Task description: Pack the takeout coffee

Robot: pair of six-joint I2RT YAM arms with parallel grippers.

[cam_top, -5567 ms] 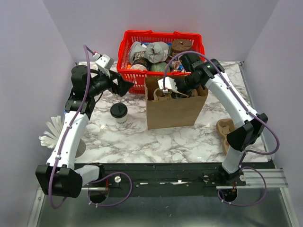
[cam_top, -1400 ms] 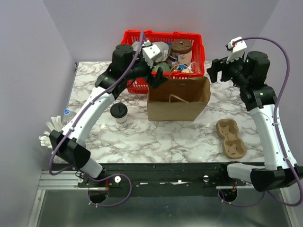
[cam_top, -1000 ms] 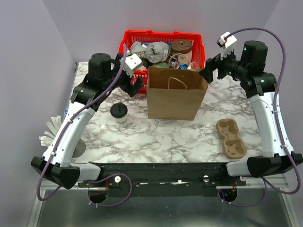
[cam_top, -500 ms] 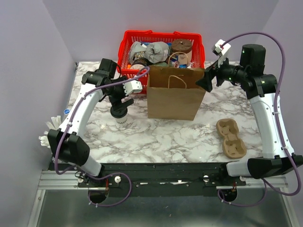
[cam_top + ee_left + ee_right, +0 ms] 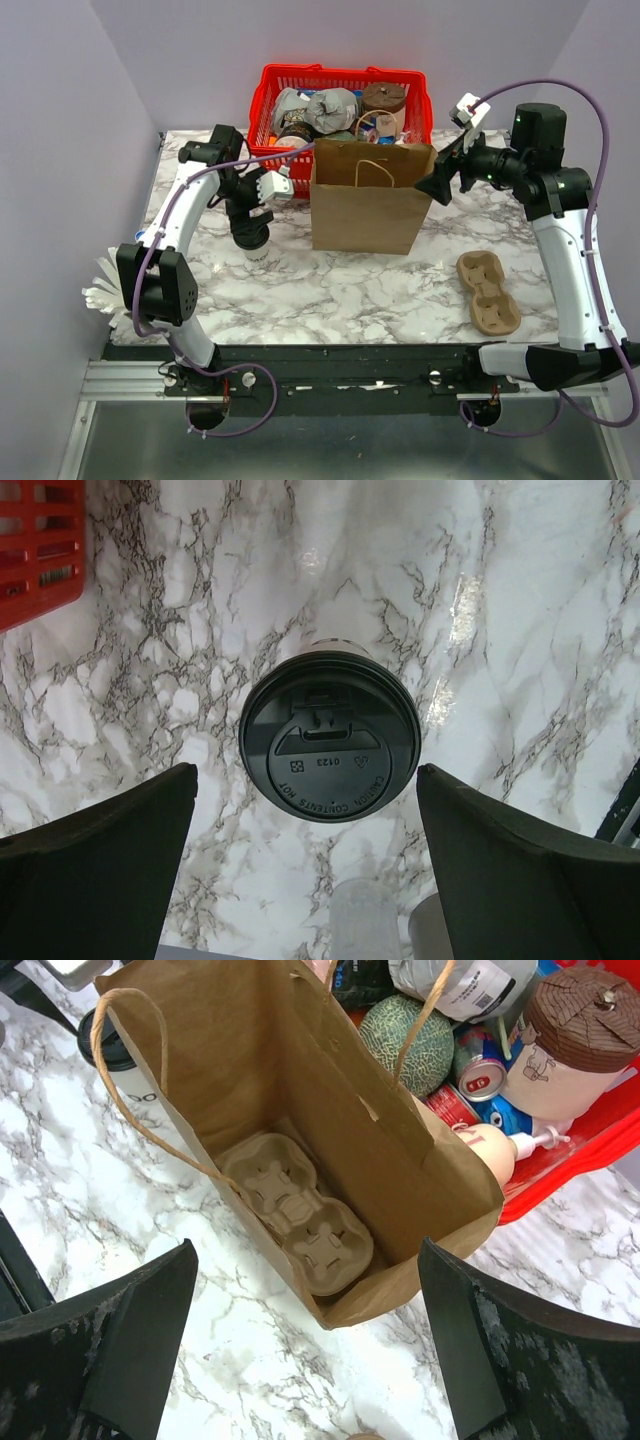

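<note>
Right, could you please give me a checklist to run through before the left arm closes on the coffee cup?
1. The left end effector is open: ok, fingers wide apart.
2. The coffee cup sits centred between them: ok.
3. The fingers are low enough to hold the cup's wall: not yet.
4. The paper bag stands upright, mouth open: ok.
5. The cup carrier inside it has empty wells: ok.
6. The right end effector is clear of the bag's mouth: cannot tell.
</note>
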